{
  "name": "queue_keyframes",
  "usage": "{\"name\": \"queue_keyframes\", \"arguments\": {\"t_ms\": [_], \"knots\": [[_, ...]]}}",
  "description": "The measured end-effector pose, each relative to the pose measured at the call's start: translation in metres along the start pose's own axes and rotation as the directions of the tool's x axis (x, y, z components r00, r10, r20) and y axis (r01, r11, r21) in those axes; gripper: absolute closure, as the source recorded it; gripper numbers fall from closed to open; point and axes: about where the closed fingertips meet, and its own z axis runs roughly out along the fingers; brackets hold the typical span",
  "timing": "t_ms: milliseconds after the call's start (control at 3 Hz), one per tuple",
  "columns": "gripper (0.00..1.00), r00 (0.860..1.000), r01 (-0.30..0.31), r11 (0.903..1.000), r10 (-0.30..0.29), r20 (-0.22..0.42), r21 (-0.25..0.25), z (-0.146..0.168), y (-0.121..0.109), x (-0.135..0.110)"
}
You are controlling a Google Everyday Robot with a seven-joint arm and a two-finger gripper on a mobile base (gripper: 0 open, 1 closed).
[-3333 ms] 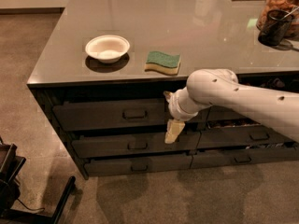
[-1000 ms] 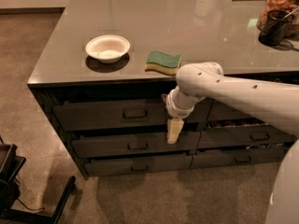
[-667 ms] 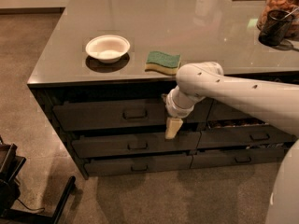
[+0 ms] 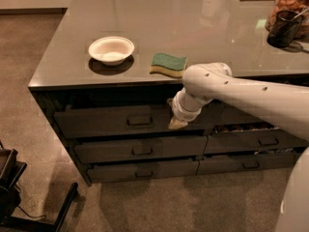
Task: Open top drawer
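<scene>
The top drawer (image 4: pixel 96 122) is the wide dark grey front just under the countertop on the left, with a small loop pull (image 4: pixel 139 122) at its middle. A dark gap shows above its front. My gripper (image 4: pixel 177 123) hangs from the white arm (image 4: pixel 231 93) that comes in from the right. It sits in front of the drawer's right end, to the right of the pull and apart from it. It touches the drawer front.
On the grey countertop (image 4: pixel 159 18) are a white bowl (image 4: pixel 111 49), a green and yellow sponge (image 4: pixel 168 64), a dark cup (image 4: pixel 282 29) and a jar (image 4: pixel 292 4). Shallower drawers (image 4: pixel 140 151) lie below and to the right (image 4: pixel 256 141). A black stand (image 4: pixel 14 187) is on the floor at left.
My gripper has come down a little and now sits level with the top drawer's front. The arm's elbow has shifted slightly. The drawer has begun to slide out.
</scene>
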Motion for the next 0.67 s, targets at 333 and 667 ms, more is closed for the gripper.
{"name": "queue_keyframes", "arguments": {"t_ms": [333,667], "knots": [[0.89,1.0,0.0,1.0,0.0,0.0,0.0,-0.0034,-0.0013,-0.0009],[1.0,1.0,0.0,1.0,0.0,0.0,0.0,-0.0091,-0.0031,-0.0024]]}}
